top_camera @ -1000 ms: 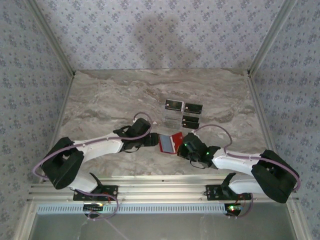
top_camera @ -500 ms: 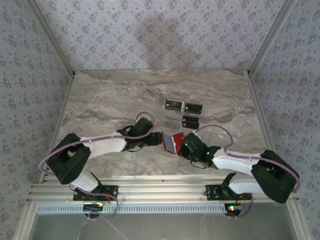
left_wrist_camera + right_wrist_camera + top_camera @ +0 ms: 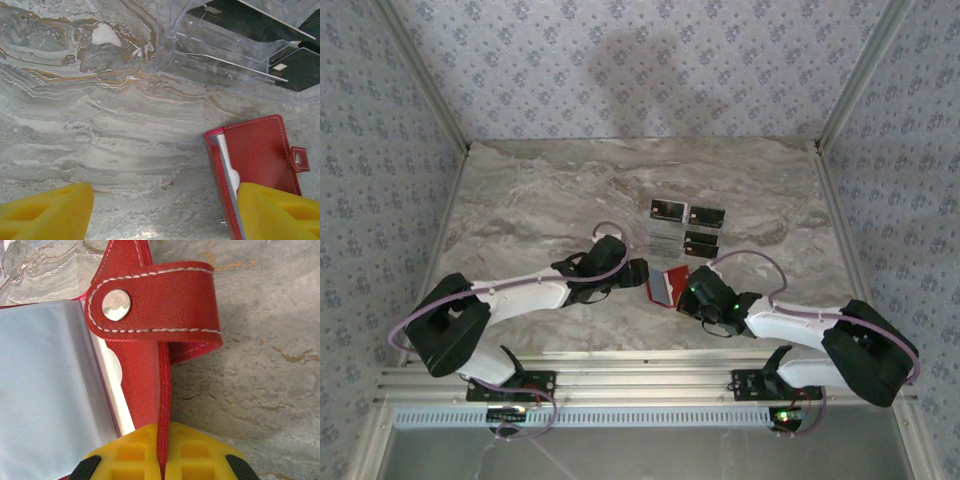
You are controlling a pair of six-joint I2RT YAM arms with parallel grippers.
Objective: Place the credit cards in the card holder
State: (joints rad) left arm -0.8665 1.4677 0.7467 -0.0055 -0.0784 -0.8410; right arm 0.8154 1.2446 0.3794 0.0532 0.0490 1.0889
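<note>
Left of the card holder (image 3: 667, 287): the left claw (image 3: 162, 210) sits close, fingers spread wide, one fingertip at the holder's edge; its arm bars the near left.
Further left of the card holder: bare desk (image 3: 520, 210), open.
Right of the card holder: the right claw (image 3: 161, 452) is clamped on its edge, and its arm fills the near right.
Behind the card holder: a clear rack (image 3: 215, 50) with the credit cards (image 3: 686, 225), near, a narrow strip of desk between.
Near side of the card holder: an open patch of desk between both arms, ending at the rail (image 3: 640, 375).
</note>
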